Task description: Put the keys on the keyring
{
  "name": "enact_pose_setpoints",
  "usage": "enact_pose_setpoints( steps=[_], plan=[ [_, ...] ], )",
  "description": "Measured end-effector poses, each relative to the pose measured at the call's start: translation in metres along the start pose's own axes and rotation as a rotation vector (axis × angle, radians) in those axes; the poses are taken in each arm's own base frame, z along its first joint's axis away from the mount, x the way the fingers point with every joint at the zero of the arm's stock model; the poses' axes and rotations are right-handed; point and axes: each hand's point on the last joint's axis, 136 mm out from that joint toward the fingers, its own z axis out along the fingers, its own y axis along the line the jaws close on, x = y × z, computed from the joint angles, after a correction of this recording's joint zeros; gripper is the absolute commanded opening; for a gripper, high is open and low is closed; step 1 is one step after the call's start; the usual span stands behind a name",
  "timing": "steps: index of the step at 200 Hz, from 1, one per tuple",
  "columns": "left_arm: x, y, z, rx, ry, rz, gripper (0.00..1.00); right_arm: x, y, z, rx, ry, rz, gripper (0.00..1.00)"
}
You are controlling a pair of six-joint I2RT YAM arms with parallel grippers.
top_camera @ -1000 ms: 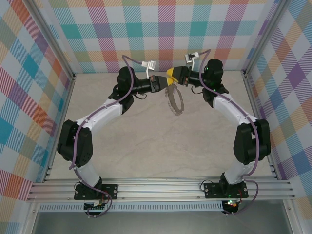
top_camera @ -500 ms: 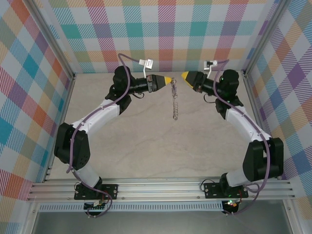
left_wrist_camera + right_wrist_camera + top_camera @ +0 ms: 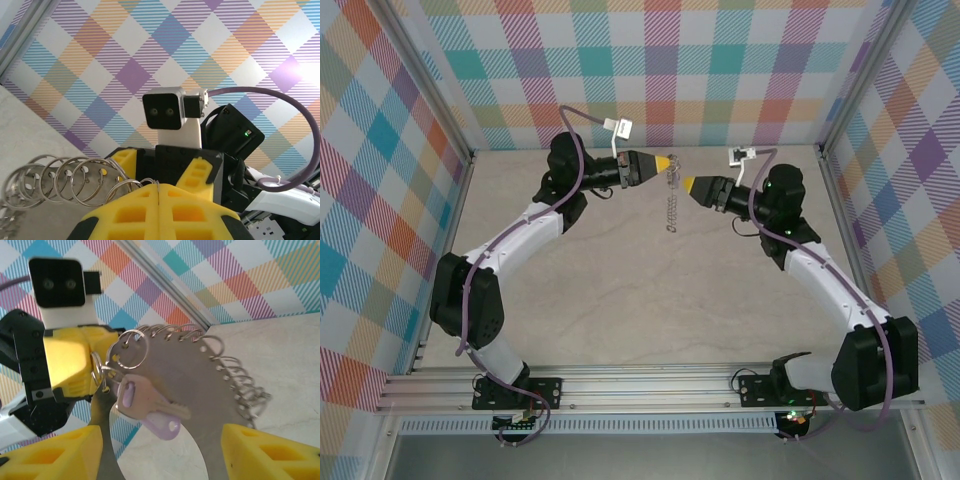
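The keyring [image 3: 671, 203] hangs edge-on over the table from my left gripper [image 3: 667, 162], which is shut on one of its small rim loops. In the left wrist view the yellow pads [image 3: 130, 210] are pressed together on a thin wire, and the keyring's loops [image 3: 55, 175] fan out to the left. In the right wrist view the keyring [image 3: 200, 380] is a grey hoop. The keys [image 3: 145, 401], lilac-headed with a short silvery blade, dangle from a loop beside the left gripper [image 3: 70, 365]. My right gripper [image 3: 161, 432] stands open just short of them, holding nothing; from above, the right gripper [image 3: 688, 184] faces the hanging hoop.
Both arms reach toward the far middle of the beige table [image 3: 620, 290]. Plaid walls [image 3: 660, 70] with aluminium posts [image 3: 840, 210] close in the back and sides. A metal rail [image 3: 650, 385] runs along the near edge.
My right gripper opened and drew back from the left one, then came in again lower. The keyring swung from broadside to edge-on, still hanging from the left gripper.
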Motion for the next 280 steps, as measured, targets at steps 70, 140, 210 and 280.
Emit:
enact_pose_setpoints(
  steps=[70,140,210,280],
  plan=[
    [-0.005,-0.01,0.0,0.025,0.004,0.024,0.0,0.006,0.014,0.011,0.001,0.024,-0.066,0.58],
    [-0.006,-0.011,0.0,0.027,0.003,0.027,0.0,0.011,0.018,0.016,0.004,0.032,-0.096,0.58],
    [-0.006,-0.011,0.0,0.028,0.003,0.028,0.0,-0.005,0.025,0.025,0.023,0.007,-0.131,0.41],
    [-0.008,-0.009,0.0,0.015,-0.011,0.026,0.0,0.001,0.026,0.027,0.042,0.032,-0.138,0.0]
  ],
)
